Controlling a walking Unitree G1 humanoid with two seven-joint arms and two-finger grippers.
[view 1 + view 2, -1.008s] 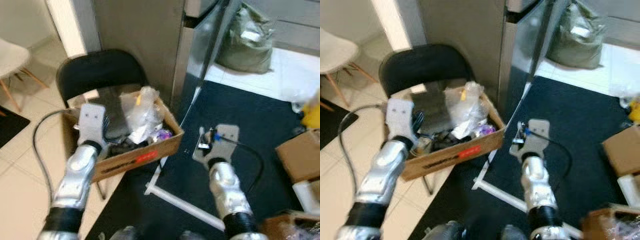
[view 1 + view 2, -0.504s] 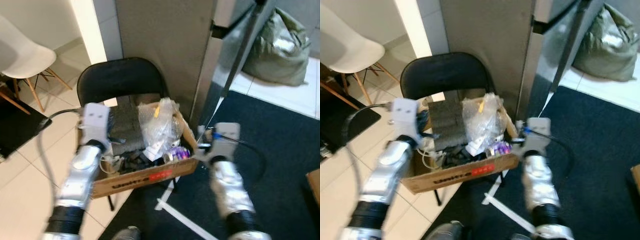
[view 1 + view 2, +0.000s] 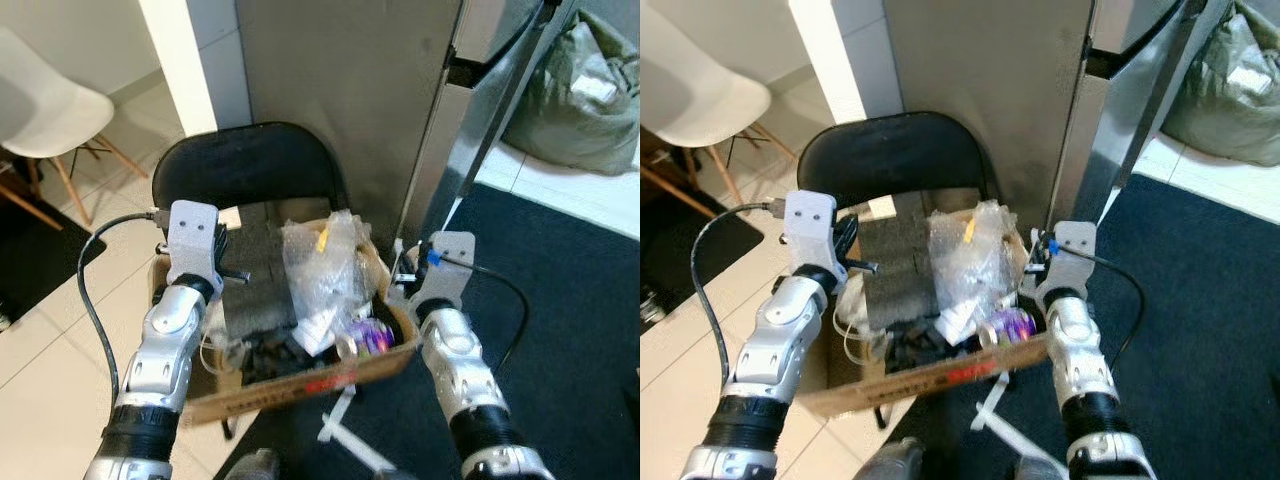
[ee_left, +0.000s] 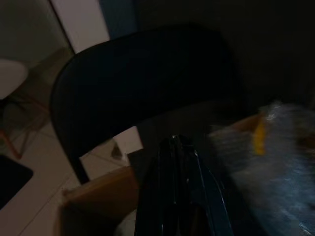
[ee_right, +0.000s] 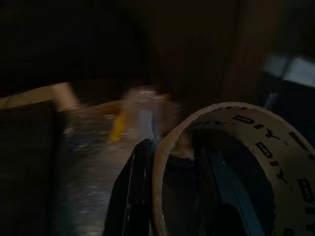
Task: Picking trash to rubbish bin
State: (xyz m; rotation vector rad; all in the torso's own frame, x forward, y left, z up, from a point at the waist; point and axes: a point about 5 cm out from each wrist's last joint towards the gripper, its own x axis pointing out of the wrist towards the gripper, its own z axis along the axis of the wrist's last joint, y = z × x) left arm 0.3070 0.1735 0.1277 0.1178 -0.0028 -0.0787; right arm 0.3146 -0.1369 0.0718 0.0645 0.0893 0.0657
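**Tape roll held at the edge of the trash box**

A cardboard box [image 3: 300, 385] stuffed with rubbish was seen sitting on a black folding chair [image 3: 245, 170], right up against a grey metal cabinet [image 3: 340, 90]. Inside the box, a crumpled clear plastic bag [image 3: 320, 265] with a yellow bit on it was piled in the middle, a dark flat slab [image 3: 255, 280] was leaned beside it, and something shiny and purple [image 3: 370, 335] was tucked near the front right corner.

The right gripper [image 5: 172, 187] was parked at the box's right edge, and its black fingers [image 5: 130, 187] were clamped on a tape roll [image 5: 221, 147] with "DIY" printed along the rim, one finger outside the ring and one inside.

The left gripper [image 4: 177, 162] was held over the box's back left part, just in front of the chair back, fingers pressed together with nothing between them.

A white chair [image 3: 45, 110] was spotted off on the tiled floor to the left, and a grey-green sack [image 3: 585, 100] was slumped on the far right beyond the dark carpet [image 3: 560, 300].
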